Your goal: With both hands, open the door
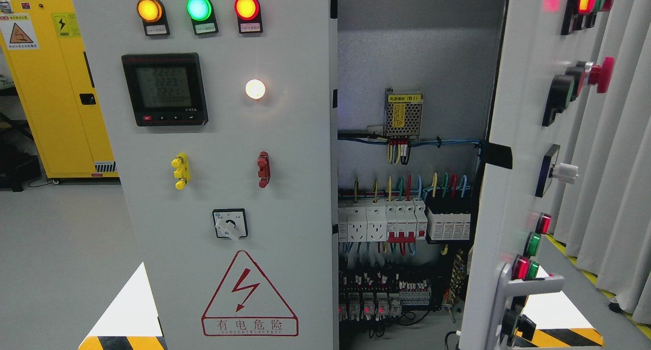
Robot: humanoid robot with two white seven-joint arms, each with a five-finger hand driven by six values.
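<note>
A grey electrical cabinet fills the head view. Its left door (224,197) is closed and carries four lit lamps, a digital meter (165,89), a rotary switch (230,224) and a red danger triangle. The right door (513,151) stands swung open toward me, seen nearly edge-on, with buttons and lamps on its face and a silver handle (529,285) low down. Between the doors the inside (407,197) shows breakers, coloured wires and a small power supply. Neither of my hands nor arms shows anywhere.
A yellow safety cabinet (56,85) stands at the back left on a grey floor. Pale curtains (620,162) hang at the right behind the open door. Yellow-black striped markings (122,342) show at the bottom corners.
</note>
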